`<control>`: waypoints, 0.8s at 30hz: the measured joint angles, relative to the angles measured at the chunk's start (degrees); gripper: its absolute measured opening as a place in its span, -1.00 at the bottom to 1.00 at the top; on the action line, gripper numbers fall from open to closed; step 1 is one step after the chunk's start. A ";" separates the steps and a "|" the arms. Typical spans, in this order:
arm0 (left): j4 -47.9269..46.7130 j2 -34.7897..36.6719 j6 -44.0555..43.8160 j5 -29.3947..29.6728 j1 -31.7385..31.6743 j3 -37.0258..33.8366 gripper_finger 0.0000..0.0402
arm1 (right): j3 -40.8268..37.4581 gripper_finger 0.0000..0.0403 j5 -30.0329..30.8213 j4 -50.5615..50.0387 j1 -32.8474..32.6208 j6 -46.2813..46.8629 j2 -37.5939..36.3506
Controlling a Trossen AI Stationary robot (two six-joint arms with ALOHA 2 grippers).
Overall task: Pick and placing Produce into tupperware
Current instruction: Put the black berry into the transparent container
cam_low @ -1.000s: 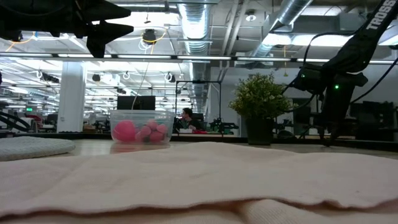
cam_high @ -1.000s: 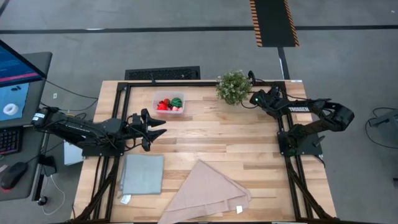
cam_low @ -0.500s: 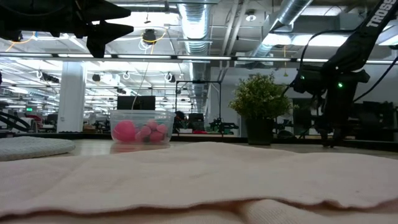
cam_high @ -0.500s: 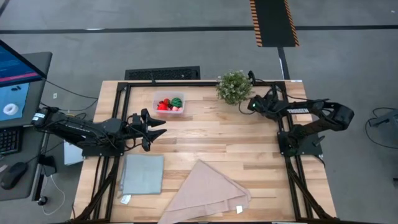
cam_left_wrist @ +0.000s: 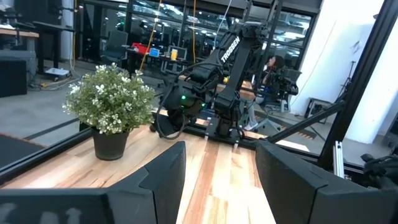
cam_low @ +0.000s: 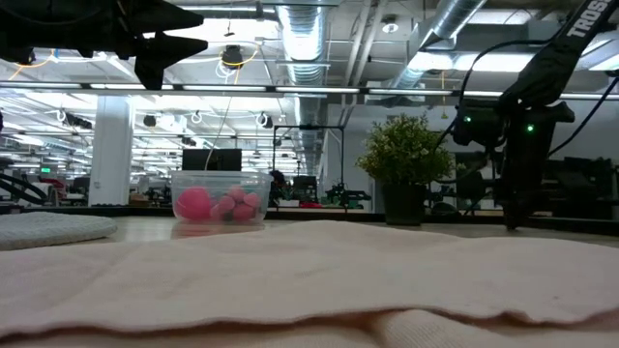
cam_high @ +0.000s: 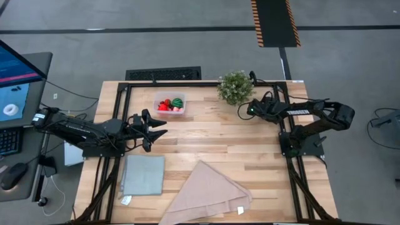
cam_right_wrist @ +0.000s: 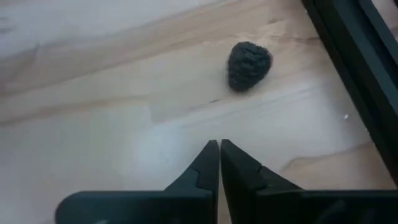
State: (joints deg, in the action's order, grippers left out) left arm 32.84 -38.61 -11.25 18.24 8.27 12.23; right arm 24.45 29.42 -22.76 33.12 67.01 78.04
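Observation:
The clear tupperware (cam_high: 170,103) (cam_low: 221,198) stands at the table's far middle-left. Inside it lies red, pink and green produce (cam_high: 171,104). One small dark berry (cam_right_wrist: 249,65) lies on the bare wood by the black frame rail, just beyond my right gripper (cam_right_wrist: 219,144) (cam_high: 244,112). That gripper points steeply down near the potted plant, shut, with nothing between its fingers. My left gripper (cam_high: 164,124) (cam_left_wrist: 221,177) hangs open and level above the table's left-middle, short of the tupperware, holding nothing.
A bushy potted plant (cam_high: 235,86) (cam_low: 404,155) stands at the far edge, close to my right gripper. A grey-blue cloth (cam_high: 143,175) and a folded beige cloth (cam_high: 209,194) lie at the near side. Black frame rails (cam_high: 294,181) run along the table's edges.
My right gripper has swung away from the potted plant toward the table's near edge and a little toward its left, staying low over the wood. My left arm has kept still.

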 joint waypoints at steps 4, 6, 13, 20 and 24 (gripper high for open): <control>0.00 0.00 -0.40 -0.12 0.01 0.00 -0.09 | 0.22 -0.64 -1.50 -0.09 2.64 -1.26 -0.08; 0.00 0.00 -0.55 -0.26 0.02 0.00 -0.09 | 0.28 -0.49 -2.28 -0.13 3.76 -1.51 -0.15; -0.02 0.00 -0.55 -0.33 0.00 0.00 -0.09 | 0.12 0.22 0.18 -0.59 6.54 -1.47 -0.02; 0.00 0.00 -0.55 -0.33 0.02 0.00 -0.09 | 0.02 0.42 0.30 3.12 12.59 -4.64 0.02; 0.02 0.00 -0.52 -0.27 0.02 0.00 -0.09 | 0.04 0.42 -1.17 7.09 14.32 -7.11 0.02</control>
State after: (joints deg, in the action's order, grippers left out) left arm 32.86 -38.61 -11.77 17.97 8.29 12.23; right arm 24.49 28.25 -15.67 47.45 59.90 78.06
